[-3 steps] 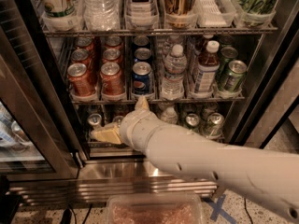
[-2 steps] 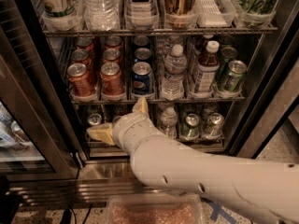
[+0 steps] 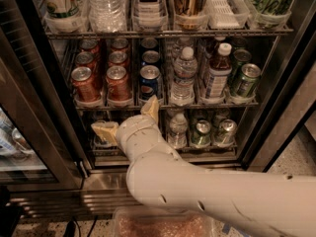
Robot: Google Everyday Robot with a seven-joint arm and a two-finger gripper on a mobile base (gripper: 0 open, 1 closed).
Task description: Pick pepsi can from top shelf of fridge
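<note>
Spreading wide, the two cream fingers (image 3: 150, 110) of the gripper (image 3: 126, 118) stand open and hold nothing. One points up just under the front edge of the desk (image 3: 207, 104), the chrome wire rack inside the fridge (image 3: 289, 68). The other points left, in front of the rack below.

The pepsi can (image 3: 149, 81), blue with a red-and-white mark, stands upright at the front of its lane on that desk, just above the raised finger and apart from it.

From where I stand, the likeliest trouble is the raised finger catching the wire lip as it goes up and jolting the row. The lanes are tight: red cans (image 3: 117, 82) sit just left of the blue one and a water bottle (image 3: 185, 73) just right. Fingers this far apart could nudge a neighbour or close on a red can instead. The bulky white arm (image 3: 222, 196) fills the doorway and may brush the glass door (image 3: 29, 137) on the left.

The desk's clear plastic lanes look slick, so a bumped can would probably slide back. Below is a ribbed steel base (image 3: 64, 196), with dim speckled floor (image 3: 301, 157) to the right.
</note>
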